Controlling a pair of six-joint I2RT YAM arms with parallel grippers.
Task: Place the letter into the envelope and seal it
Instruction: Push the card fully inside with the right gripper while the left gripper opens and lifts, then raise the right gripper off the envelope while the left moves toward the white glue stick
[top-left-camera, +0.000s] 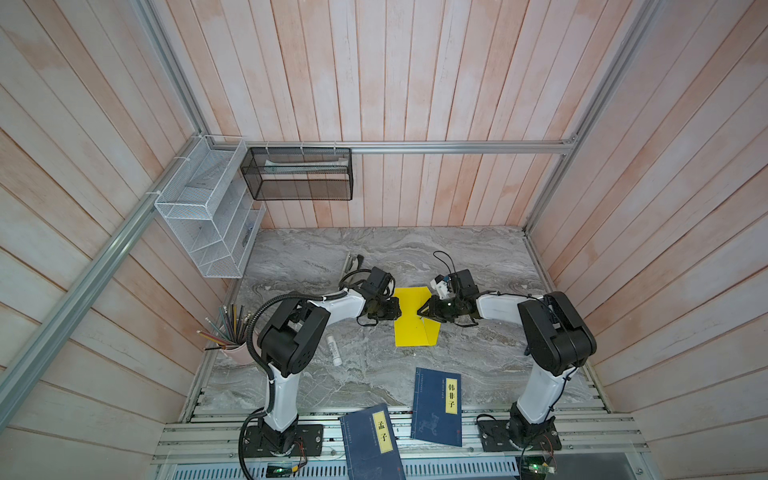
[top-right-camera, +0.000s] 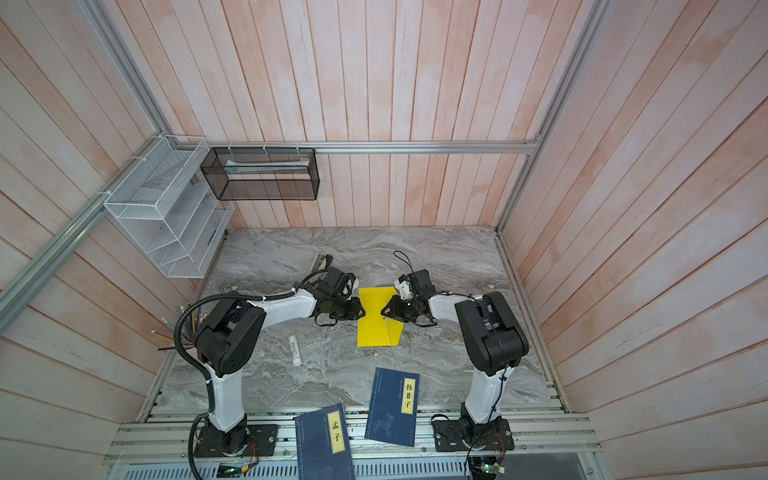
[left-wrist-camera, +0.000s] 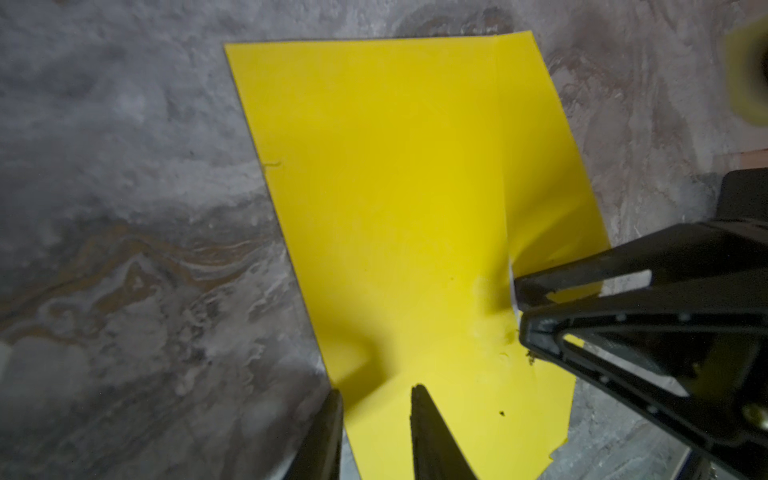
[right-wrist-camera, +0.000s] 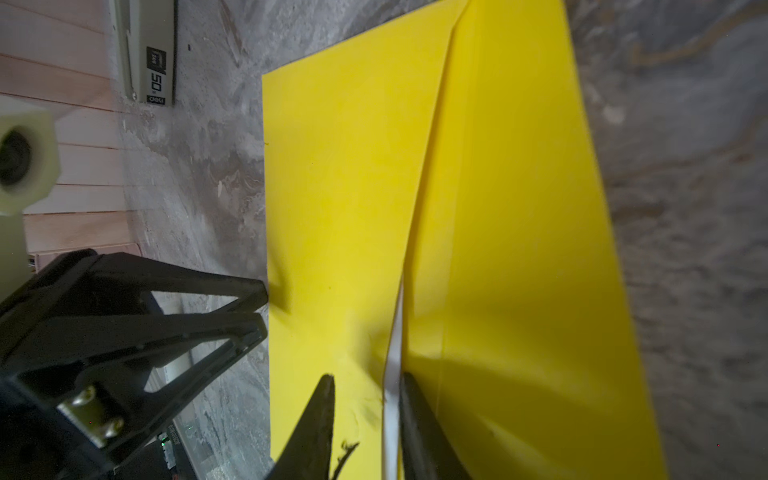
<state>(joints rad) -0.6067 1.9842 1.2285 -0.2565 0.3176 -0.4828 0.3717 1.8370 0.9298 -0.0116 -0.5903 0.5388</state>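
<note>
Envelope (top-left-camera: 415, 328): one, yellow, flat on the bench (top-left-camera: 374, 257), between the two hands.
Left hand (top-left-camera: 397, 309): one, fingers parted astride the envelope's edge, grasping nothing.
Right hand (top-left-camera: 420, 311): one, fingers parted astride the flap's edge.
Letter (right-wrist-camera: 395, 353): one, a white sliver under the flap, between the right hand's fingers.
Books (top-left-camera: 437, 407): two, well nearer the arm bases than both hands.

Glue stick (top-left-camera: 335, 350), pencil cup (top-left-camera: 237, 354), blue books (top-left-camera: 437, 407)
</note>
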